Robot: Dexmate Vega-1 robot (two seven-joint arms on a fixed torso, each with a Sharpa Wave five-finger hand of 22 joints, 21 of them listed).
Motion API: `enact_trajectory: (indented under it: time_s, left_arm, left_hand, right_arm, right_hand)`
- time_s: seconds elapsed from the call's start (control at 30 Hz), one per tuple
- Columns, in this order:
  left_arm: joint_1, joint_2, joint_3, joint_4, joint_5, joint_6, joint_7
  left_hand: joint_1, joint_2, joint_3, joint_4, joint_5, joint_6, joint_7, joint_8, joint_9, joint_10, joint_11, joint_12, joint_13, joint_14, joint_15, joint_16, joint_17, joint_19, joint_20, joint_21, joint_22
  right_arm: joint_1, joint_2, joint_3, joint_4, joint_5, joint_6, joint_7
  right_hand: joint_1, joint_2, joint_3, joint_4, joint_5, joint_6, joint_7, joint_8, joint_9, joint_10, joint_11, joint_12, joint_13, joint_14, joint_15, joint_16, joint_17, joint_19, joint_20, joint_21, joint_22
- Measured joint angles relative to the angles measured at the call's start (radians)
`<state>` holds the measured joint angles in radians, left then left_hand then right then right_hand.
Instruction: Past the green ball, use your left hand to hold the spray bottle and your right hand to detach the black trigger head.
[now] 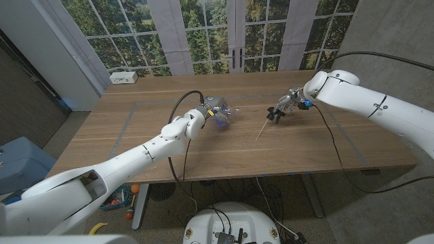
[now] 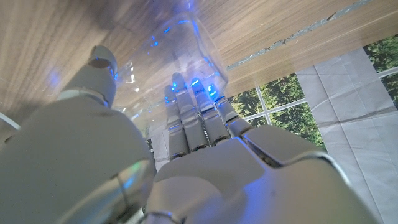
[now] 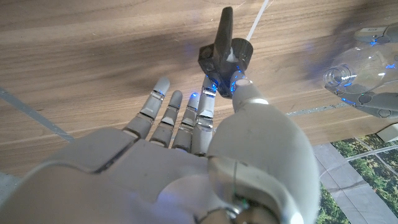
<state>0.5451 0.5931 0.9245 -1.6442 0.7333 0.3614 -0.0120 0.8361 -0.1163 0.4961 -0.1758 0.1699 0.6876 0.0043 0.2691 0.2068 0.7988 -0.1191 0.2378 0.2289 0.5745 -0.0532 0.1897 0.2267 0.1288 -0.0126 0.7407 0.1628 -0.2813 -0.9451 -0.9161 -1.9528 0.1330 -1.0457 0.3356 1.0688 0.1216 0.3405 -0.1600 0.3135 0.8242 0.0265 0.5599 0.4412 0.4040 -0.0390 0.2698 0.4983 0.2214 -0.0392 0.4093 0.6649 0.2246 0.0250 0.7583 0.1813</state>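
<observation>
Partly hidden spray bottle (image 1: 220, 114), left hand (image 1: 203, 118) gripping

Head view: bottle (image 1: 220, 114) mostly hidden behind left hand (image 1: 196, 122); trigger head (image 1: 277, 112) visible in right hand; its tube (image 3: 259, 17) fully in frame.

Looks like a lab or office-type test room tbh, not a home. Big wooden table (image 1: 203, 135) fills the middle of the frame, w/ seams or tape lines across the top. Tall paned windows (image 1: 203, 30) run along the top of the frame, trees outside. White power strip or box (image 1: 124, 77) sits at the table's upper-left corner. Grey walls on both sides, blue bin (image 1: 17, 166) at the left edge, cables (image 1: 271, 196) and small stuff on the floor under the table, bottom of frame.
</observation>
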Motion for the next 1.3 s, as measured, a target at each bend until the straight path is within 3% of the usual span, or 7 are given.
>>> enact_trajectory:
  time_s: [0.17,0.27,0.4,0.5,0.73,1.07,1.3]
  left_arm:
    - [-0.007,-0.003,0.009,-0.003,0.022,0.019,-0.026]
    - [-0.011,-0.004,0.015,-0.006,0.036,0.031,-0.041]
    - [-0.018,-0.004,0.025,-0.013,0.052,0.042,-0.062]
    - [-0.021,-0.004,0.03,-0.017,0.073,0.055,-0.081]
    - [-0.023,-0.003,0.036,-0.027,0.101,0.069,-0.101]
    - [-0.011,0.007,0.027,-0.044,0.115,0.075,-0.109]
    - [0.016,0.018,-0.015,-0.048,0.058,0.031,-0.065]
  left_hand:
    - [0.006,0.006,-0.032,0.01,0.0,-0.024,-0.037,-0.051,-0.011,-0.035,-0.044,-0.04,-0.017,-0.061,0.003,0.0,-0.018,-0.018,0.007,-0.031,0.0]
    - [0.051,0.051,-0.071,0.013,0.0,-0.088,-0.048,-0.081,-0.016,-0.125,-0.056,-0.053,-0.026,-0.11,0.005,-0.005,-0.03,-0.034,0.013,-0.059,0.003]
    - [0.134,0.134,-0.123,0.013,0.008,-0.174,-0.082,-0.092,-0.019,-0.266,-0.064,-0.061,-0.034,-0.177,0.008,-0.005,-0.041,-0.041,0.018,-0.104,0.003]
    - [0.136,0.136,-0.151,0.016,0.012,-0.245,-0.11,-0.096,-0.021,-0.362,-0.047,-0.061,-0.038,-0.226,0.01,-0.005,-0.045,-0.047,0.018,-0.137,0.003]
    - [-0.008,0.107,-0.212,0.031,0.02,-0.507,-0.149,-0.099,-0.026,-0.616,-0.005,-0.061,-0.038,-0.385,0.014,-0.009,-0.045,-0.093,0.03,-0.249,0.003]
    - [-0.234,0.102,-0.268,0.07,0.011,-0.838,-0.153,-0.099,-0.025,-0.935,0.058,-0.061,-0.038,-0.641,0.035,-0.013,-0.043,-0.224,0.073,-0.416,0.012]
    - [-0.395,0.145,-0.295,0.134,0.011,-0.858,-0.16,-0.099,-0.025,-0.969,0.073,-0.061,-0.038,-0.739,0.06,-0.013,-0.033,-0.287,0.09,-0.477,0.014]
  right_arm:
    - [0.011,0.008,-0.017,0.013,-0.015,-0.002,0.011]
    - [0.014,0.012,-0.023,0.021,-0.023,-0.002,0.017]
    - [0.014,0.015,-0.026,0.028,-0.031,0.003,0.02]
    - [0.013,0.016,-0.026,0.032,-0.033,0.009,0.021]
    - [-0.005,0.015,-0.009,0.035,-0.034,0.029,0.018]
    - [-0.083,0.005,0.074,0.026,-0.003,0.098,-0.05]
    - [-0.242,-0.001,0.216,0.014,0.057,0.251,-0.201]
  right_hand:
    - [0.0,0.0,-0.001,-0.001,0.0,-0.052,-0.01,-0.026,-0.007,-0.023,0.002,-0.009,0.0,0.0,0.0,0.0,0.0,-0.004,0.004,0.0,0.0]
    - [0.011,0.011,-0.012,0.001,0.001,-0.124,-0.014,-0.067,-0.019,-0.049,0.003,-0.015,0.005,-0.009,-0.002,0.0,0.0,-0.01,0.01,0.0,0.0]
    - [0.009,0.009,-0.03,0.005,0.002,-0.269,-0.03,-0.157,-0.049,-0.07,0.005,-0.019,0.005,-0.024,-0.002,0.0,0.0,-0.016,0.016,0.0,0.0]
    - [-0.01,-0.01,-0.047,0.009,-0.004,-0.374,-0.036,-0.231,-0.078,-0.141,0.012,-0.045,0.002,-0.036,0.0,0.0,0.0,-0.027,0.02,0.0,0.0]
    - [-0.059,-0.032,-0.087,0.016,-0.032,-0.604,-0.025,-0.362,-0.138,-0.264,0.042,-0.074,-0.016,-0.077,0.023,-0.01,0.0,-0.047,0.04,0.0,0.0]
    - [-0.183,-0.063,-0.142,0.057,-0.116,-0.711,0.018,-0.379,-0.192,-0.353,0.089,-0.077,-0.033,-0.147,0.082,-0.052,-0.015,-0.106,0.098,-0.04,0.0]
    - [-0.277,-0.062,-0.176,0.091,-0.133,-0.736,0.007,-0.379,-0.213,-0.362,0.098,-0.077,-0.044,-0.197,0.086,-0.082,-0.026,-0.14,0.093,-0.067,-0.005]
